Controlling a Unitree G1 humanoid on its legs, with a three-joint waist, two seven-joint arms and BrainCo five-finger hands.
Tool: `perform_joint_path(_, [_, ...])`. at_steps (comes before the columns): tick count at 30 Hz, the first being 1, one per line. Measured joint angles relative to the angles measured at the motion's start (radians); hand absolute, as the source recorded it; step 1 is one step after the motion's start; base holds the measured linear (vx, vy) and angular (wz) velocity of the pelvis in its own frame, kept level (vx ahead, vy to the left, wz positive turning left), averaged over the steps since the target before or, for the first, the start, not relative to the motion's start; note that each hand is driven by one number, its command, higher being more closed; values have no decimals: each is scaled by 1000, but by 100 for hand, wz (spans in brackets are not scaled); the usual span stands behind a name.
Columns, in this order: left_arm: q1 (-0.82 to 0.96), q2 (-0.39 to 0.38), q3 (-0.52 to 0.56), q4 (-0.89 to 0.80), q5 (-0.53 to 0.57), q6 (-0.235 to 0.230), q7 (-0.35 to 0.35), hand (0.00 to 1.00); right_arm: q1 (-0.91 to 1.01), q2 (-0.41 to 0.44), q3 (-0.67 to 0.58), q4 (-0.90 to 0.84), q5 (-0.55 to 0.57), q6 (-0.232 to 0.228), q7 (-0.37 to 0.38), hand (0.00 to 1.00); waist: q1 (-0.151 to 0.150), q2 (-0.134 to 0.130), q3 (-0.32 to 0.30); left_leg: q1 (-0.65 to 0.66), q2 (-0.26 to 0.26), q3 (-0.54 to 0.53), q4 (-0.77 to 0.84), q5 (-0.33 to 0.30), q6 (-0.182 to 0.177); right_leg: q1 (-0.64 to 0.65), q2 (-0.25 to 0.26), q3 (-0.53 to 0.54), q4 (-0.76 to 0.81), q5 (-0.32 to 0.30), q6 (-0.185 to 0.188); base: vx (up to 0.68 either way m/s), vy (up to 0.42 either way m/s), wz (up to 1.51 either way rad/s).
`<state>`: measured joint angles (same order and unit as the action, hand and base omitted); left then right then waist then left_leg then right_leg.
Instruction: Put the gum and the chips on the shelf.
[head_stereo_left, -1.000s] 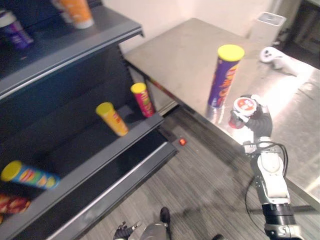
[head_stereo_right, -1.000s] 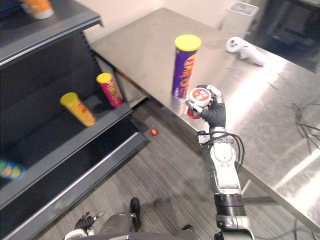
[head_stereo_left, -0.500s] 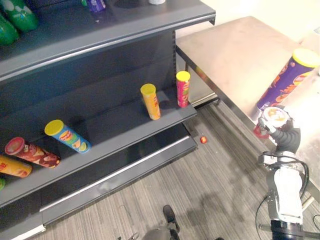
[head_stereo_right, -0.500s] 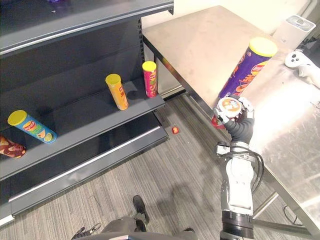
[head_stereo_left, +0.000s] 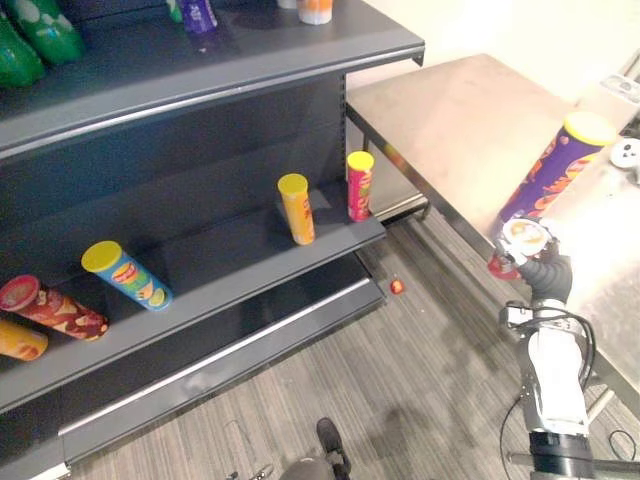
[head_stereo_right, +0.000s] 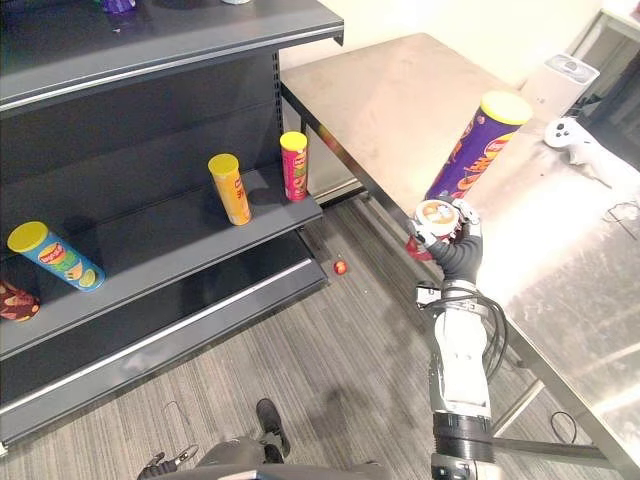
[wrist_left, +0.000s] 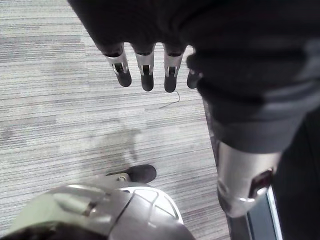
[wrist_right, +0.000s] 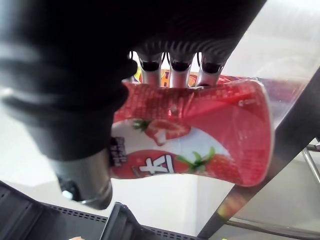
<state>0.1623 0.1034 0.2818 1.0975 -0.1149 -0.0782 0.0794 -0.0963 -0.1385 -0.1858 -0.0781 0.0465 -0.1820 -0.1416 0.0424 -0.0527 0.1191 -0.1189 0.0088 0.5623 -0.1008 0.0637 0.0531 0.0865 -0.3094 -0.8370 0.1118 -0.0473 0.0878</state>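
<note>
Seemingly light, stiff and slick, the small red strawberry-printed gum tub (wrist_right: 200, 135) hangs beside the steel table (head_stereo_right: 400, 100) edge, the right hand (head_stereo_right: 461, 257) curled round its waist, likely a sound hold, while the left hand (wrist_left: 146, 75) dangles slack-fingered.

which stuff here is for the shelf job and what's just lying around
For the job: gum tub in the right hand; purple chips can on the table; shelf.
Lying about: yellow can, pink can, blue can; small red object; white controller.
</note>
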Motion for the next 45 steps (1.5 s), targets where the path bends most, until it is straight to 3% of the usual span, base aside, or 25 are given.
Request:
perform_joint_path(3, [1,5,-1,-7,0,-1,-3,0,0,-1,0,16,-2,2,0,100,6,-8,1,2,-5,-13,0,-1,1,1,-16,-19,39,-11,-19,20,-63,16])
perform_joint_path(5, [0,2,-1,-2,0,-1,-6,0,4,-8,-10,16,-3,9,-1,100,-5,-3,4,3,-16,-69,0,-10,15,-7,-75,-50,196,-4,-20,58,13,78])
perform_joint_path(7, [6,7,-18,-3,0,-2,-6,0,6,-22,-37,16,-5,10,-1,100,-8,2,2,24,-20,-135,2,-8,13,-63,-138,44,415,43,-153,134,68,96])
perform_joint_path(8, [7,13,-37,-3,0,-4,-5,0,7,-28,-48,16,-7,10,-1,100,-13,11,9,33,-15,-195,7,-8,18,-156,-111,243,534,30,-171,172,50,119])
perform_joint_path(9, [7,26,-44,-2,2,-2,-6,0,12,-28,-55,13,-8,8,-1,100,-22,4,10,35,-13,-266,6,-15,28,-215,-18,423,566,-54,-102,172,26,128])
perform_joint_path(11, [7,31,-39,6,3,-2,-6,0,15,-27,-83,10,-7,8,-2,100,-30,-4,11,50,-28,-329,6,-16,29,-262,67,547,525,-125,-69,161,-26,138])
perform_joint_path(13, [8,23,-36,17,2,-2,-7,0,13,-27,-105,-2,-7,3,-10,100,-34,-8,20,75,-61,-372,1,-17,27,-281,84,571,416,-140,-41,147,-31,113])
perform_joint_path(15, [1,23,-29,22,2,-2,-7,0,14,-27,-124,-12,-6,2,-22,100,-36,-4,25,90,-89,-442,1,-22,29,-312,116,651,240,-109,8,167,-48,95])
perform_joint_path(18, [-12,20,-17,44,0,-5,-11,0,32,-27,-151,-37,-6,2,-25,100,-38,7,33,108,-103,-499,2,-32,28,-302,134,727,140,-71,52,215,-93,80])
perform_joint_path(21, [2,19,1,40,0,1,-17,0,45,-27,-162,-37,-6,3,-23,100,-34,-5,25,135,-106,-542,7,-43,2,-221,144,699,20,28,28,243,-131,48])
perform_joint_path(25, [-12,3,40,43,1,1,-26,0,43,-18,-164,-49,1,3,-4,100,-38,5,14,103,-44,-572,6,-80,-62,-191,205,642,-66,40,-6,168,-170,17])
perform_joint_path(33, [-23,-5,39,26,3,3,-25,0,59,-19,-185,-65,-1,3,0,100,-59,38,-6,125,-16,-575,7,-75,-83,-120,227,565,-93,34,-18,147,-62,34])
perform_joint_path(40, [-14,-3,39,14,11,4,-19,0,5,-19,-114,-67,-4,3,18,100,-54,35,-10,145,-14,-515,7,-95,-112,-125,226,609,-79,34,-17,14,27,-16])
perform_joint_path(45, [-14,-2,39,30,12,4,-19,0,-21,-22,-109,-110,1,3,18,100,-56,21,-28,142,-16,-479,7,-100,-103,-135,231,646,-101,34,-17,-34,-7,-25])
